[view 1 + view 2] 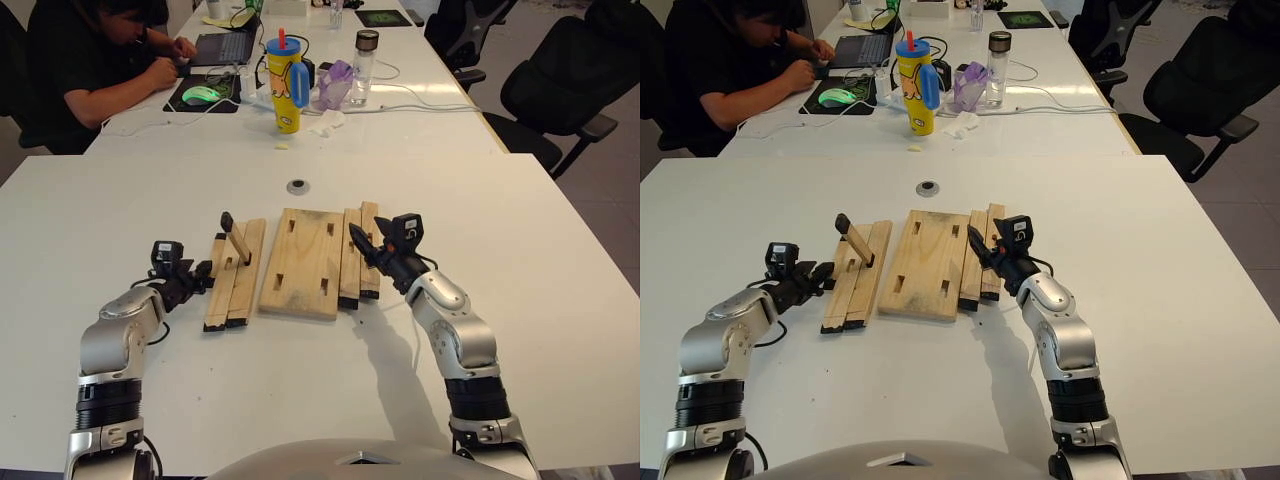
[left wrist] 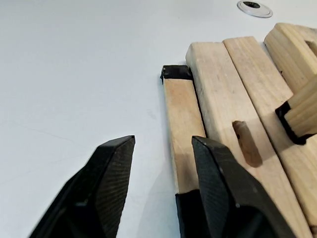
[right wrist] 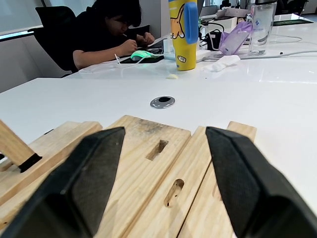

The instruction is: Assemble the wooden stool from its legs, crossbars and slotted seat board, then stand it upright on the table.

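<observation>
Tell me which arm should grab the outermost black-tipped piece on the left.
Left: the open left gripper brackets the near end of that black-tipped piece; the right gripper is beyond the seat board.

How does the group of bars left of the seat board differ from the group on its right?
The left group lies apart from the seat board; the right group touches its edge. The left group carries a short piece sticking up from it; the right group carries nothing. Both lie flat, with black ends.
</observation>
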